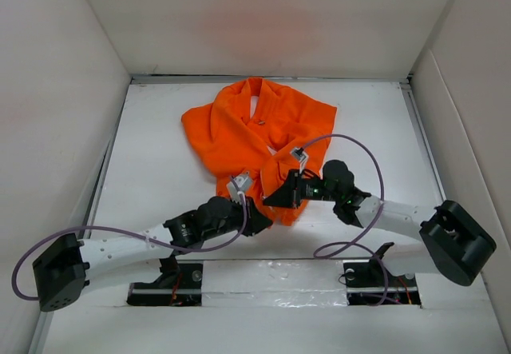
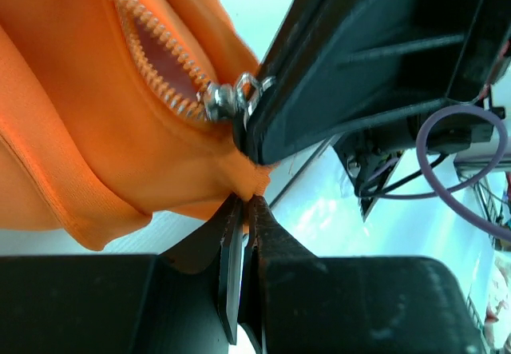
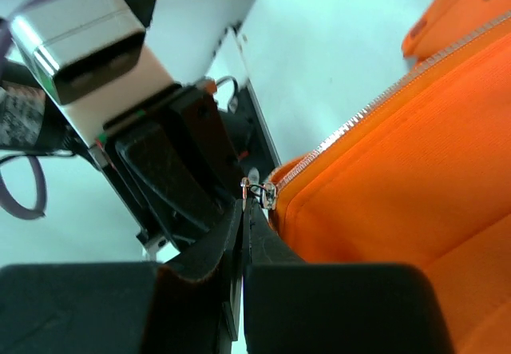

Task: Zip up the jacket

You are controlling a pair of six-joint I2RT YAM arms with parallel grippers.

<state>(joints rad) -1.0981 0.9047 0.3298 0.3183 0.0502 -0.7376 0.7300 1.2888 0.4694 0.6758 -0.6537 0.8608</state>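
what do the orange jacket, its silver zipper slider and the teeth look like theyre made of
The bright orange soft jacket looks like matte knit or fleece-like fabric: it bunches in soft folds and shows a fine ribbed texture. The small silvery zipper slider is probably metal, glossy with bright highlights. The zipper teeth are pale shiny links, metal or coated plastic; cannot tell which.
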